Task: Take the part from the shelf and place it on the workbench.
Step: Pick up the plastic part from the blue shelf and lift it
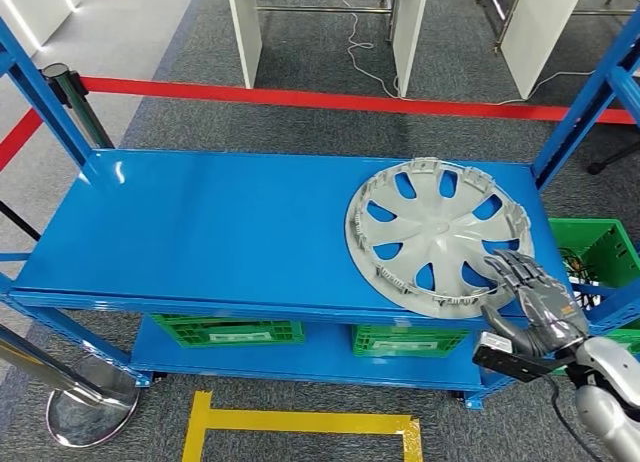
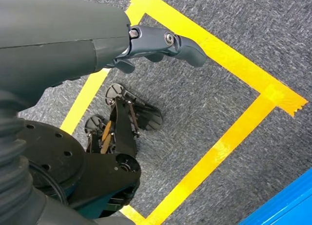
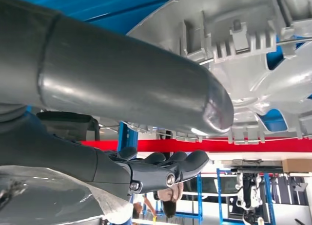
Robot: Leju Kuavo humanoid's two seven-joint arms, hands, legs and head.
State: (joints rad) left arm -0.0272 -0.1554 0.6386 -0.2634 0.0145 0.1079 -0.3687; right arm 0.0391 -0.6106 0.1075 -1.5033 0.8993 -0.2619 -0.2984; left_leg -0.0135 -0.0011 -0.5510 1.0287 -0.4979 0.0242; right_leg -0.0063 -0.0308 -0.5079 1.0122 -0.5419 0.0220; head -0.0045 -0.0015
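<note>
Hubcap (image 1: pixel 438 232): one silver-grey plastic wheel cover with spoke-shaped openings lies flat on the right end of the blue shelf (image 1: pixel 211 222), its near rim just over the shelf's front edge. The right hand (image 1: pixel 532 302) reaches in at that near rim with its fingers (image 1: pixel 517 272) stretched out over the cover's edge and the thumb lower, at the shelf's front; whether it has actually clamped the rim cannot be told. In the right wrist view the thick grey thumb (image 3: pixel 147 88) lies close along the cover's clipped inner rim (image 3: pixel 235 40), the darker fingers (image 3: pixel 173 169) extended apart from it. The left hand (image 2: pixel 162 42) hangs low over grey carpet, fingers loosely extended and holding nothing, above one yellow tape rectangle (image 2: pixel 228 137) on the floor. Two green crates (image 1: pixel 226 330) sit on the lower shelf level, and a third green crate (image 1: pixel 596 252) stands to the right of the rack. A red barrier belt stretches across behind the rack.
</note>
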